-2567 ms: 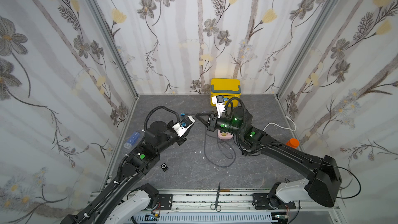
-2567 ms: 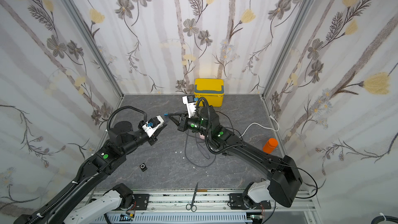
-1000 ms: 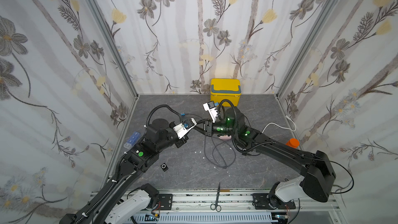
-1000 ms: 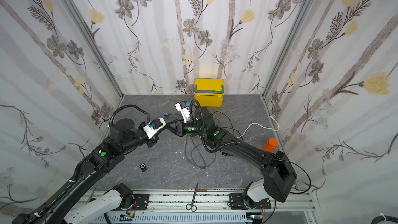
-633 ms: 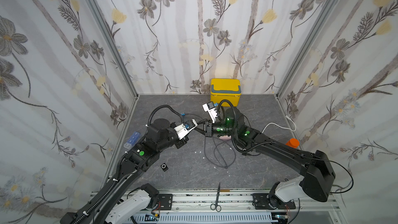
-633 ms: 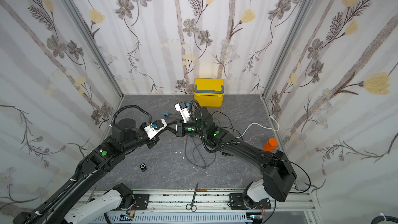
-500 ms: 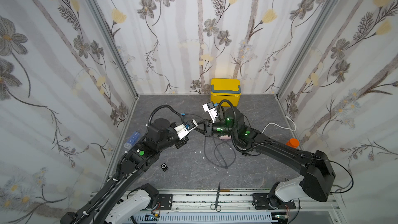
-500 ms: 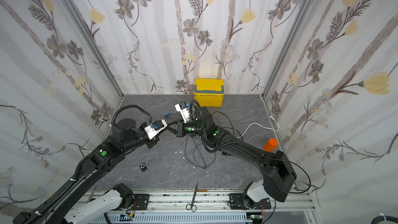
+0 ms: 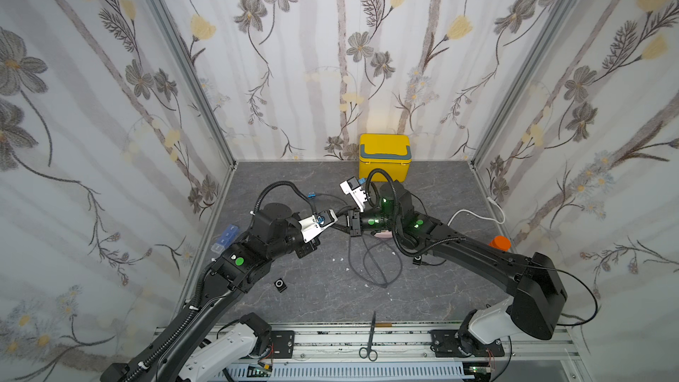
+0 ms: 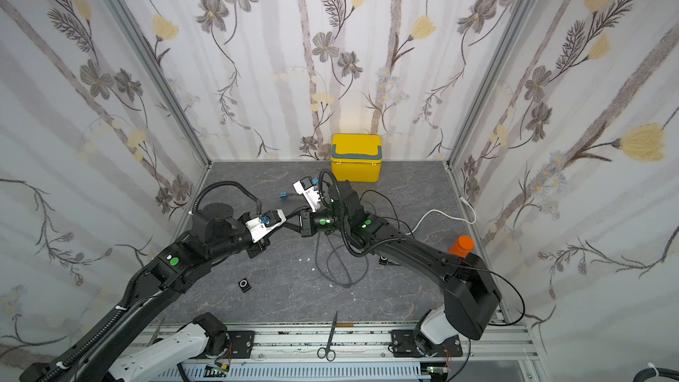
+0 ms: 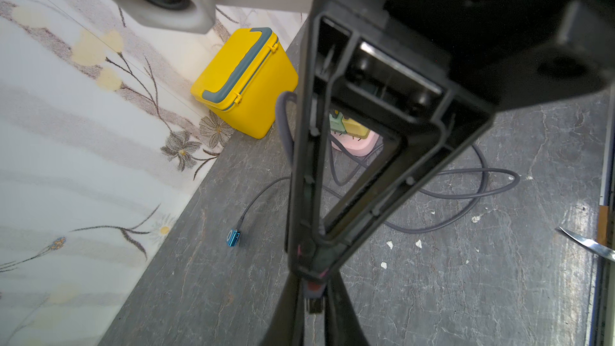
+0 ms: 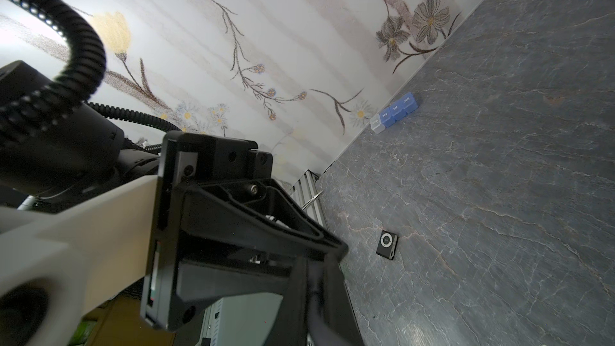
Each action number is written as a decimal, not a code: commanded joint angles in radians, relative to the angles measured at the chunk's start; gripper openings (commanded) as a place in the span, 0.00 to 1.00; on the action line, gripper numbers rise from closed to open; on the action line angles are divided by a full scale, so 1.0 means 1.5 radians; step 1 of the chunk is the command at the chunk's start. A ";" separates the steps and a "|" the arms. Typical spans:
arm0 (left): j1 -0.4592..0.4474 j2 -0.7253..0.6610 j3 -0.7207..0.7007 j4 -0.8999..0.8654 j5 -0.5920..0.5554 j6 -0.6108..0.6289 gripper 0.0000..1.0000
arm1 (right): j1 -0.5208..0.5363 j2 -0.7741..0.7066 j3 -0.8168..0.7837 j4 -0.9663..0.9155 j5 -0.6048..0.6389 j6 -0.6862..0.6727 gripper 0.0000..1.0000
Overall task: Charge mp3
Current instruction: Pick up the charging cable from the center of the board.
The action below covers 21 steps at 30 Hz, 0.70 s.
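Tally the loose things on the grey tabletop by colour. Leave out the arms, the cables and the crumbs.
Yellow: 1, box
Orange: 1, bottle
Blue: 1, pill organiser
Pink: 1, pink item, partly hidden under the right arm
Black: 2, mp3 player and small device
Total: 6

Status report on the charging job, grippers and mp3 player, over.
Both shut: left gripper and right gripper, tip to tip on the cable. mp3 player flat on table, unplugged, untouched. Nothing on it; blue plug lies loose.
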 commanded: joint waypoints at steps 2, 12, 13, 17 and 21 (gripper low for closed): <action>-0.003 0.006 0.012 0.022 -0.002 0.021 0.10 | 0.002 0.004 0.010 -0.029 -0.059 -0.020 0.05; -0.004 0.008 0.017 0.018 -0.012 0.034 0.15 | 0.002 0.004 0.016 -0.063 -0.088 -0.059 0.00; -0.004 0.005 0.013 0.028 -0.025 0.026 0.23 | 0.002 0.001 0.016 -0.066 -0.081 -0.064 0.00; -0.003 -0.024 -0.010 0.055 -0.064 -0.026 0.44 | -0.002 -0.016 0.012 -0.080 -0.017 -0.085 0.00; -0.003 -0.051 -0.020 0.035 -0.112 -0.136 0.51 | -0.047 -0.025 0.013 -0.074 0.016 -0.086 0.00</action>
